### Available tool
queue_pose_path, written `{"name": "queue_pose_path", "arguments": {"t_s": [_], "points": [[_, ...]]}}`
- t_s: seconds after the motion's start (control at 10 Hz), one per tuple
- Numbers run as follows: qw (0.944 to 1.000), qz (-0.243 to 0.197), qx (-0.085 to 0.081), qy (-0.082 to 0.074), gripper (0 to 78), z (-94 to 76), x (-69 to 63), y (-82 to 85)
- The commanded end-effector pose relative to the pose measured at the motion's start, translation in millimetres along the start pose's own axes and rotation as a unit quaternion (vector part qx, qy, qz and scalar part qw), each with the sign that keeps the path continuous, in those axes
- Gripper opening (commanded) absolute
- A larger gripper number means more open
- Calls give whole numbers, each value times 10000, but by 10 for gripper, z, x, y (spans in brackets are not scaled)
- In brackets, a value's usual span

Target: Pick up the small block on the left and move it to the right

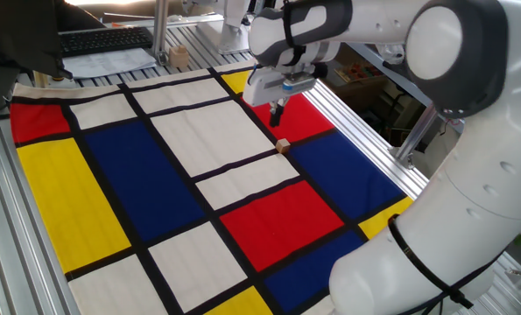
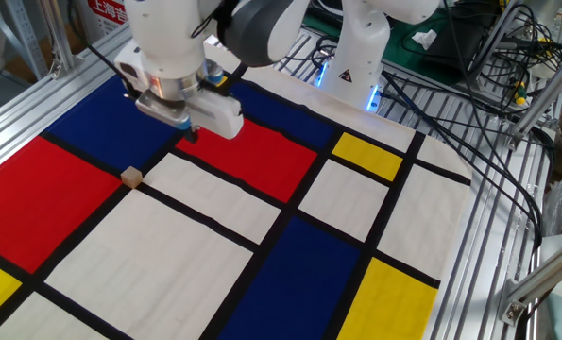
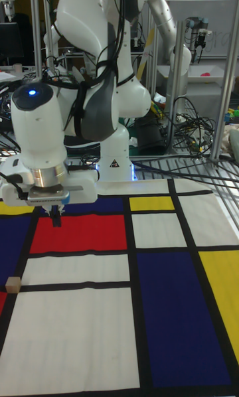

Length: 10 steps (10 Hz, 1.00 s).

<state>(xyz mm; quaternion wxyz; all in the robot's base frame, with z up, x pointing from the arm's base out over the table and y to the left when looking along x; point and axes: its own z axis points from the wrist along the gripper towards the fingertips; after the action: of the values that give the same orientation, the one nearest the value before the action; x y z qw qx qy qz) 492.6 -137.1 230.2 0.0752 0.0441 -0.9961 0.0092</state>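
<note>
Here, gripper jaws closed, empty, above red panel; small block apart

One fixed view: looking down over the arm's shoulder from beside its base, facing out across the checkered mat toward a keyboard at the far end. The other fixed view: looking down from the opposite side, facing back toward the arm's base, at similar closeness. Tall fixed view: sitting low near the mat's front edge, facing the base head-on; all three sharing the red panel, the block and the gripper above.
</note>
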Motion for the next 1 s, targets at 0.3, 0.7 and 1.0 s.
{"name": "queue_pose_path", "arguments": {"t_s": [0.3,0.7,1.0], "points": [[10000,-32,12,25,0,56,-438,-543],[10000,-87,36,-9,0,342,-440,-976],[10000,-75,28,-9,0,436,-431,-1042]]}}
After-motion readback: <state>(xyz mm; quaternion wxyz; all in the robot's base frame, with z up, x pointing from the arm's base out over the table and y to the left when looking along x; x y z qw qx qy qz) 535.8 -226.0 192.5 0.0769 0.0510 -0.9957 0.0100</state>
